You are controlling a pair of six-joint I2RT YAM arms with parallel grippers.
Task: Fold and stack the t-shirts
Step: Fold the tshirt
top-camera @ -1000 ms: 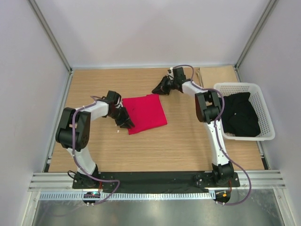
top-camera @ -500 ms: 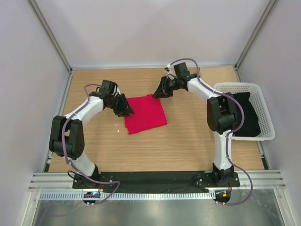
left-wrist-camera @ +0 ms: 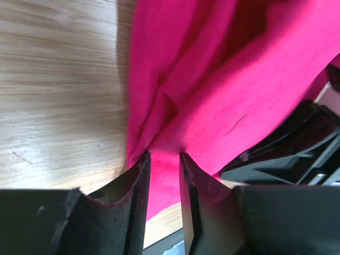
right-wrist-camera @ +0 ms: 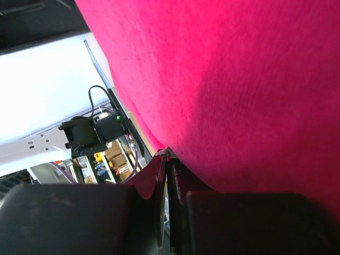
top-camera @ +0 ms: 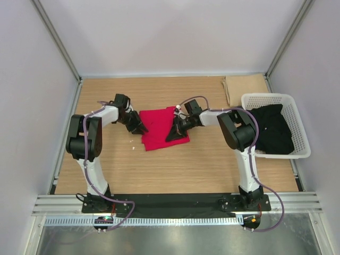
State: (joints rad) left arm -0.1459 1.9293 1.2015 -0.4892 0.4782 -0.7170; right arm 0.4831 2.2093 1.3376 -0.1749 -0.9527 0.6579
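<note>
Left gripper is part open at the left edge of a soft crimson shirt, a rumpled near-square with no clear long axis, skewed on the wood-grain table. Right gripper clamps its right side. A white lattice basket holds dark cloth.

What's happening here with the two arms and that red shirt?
Both arms are working on the red t-shirt on the wooden table. The left tool is part open at its left edge. The right tool is shut on cloth nearer the right side, which drapes across its camera. Dark clothing sits in the white basket.
</note>
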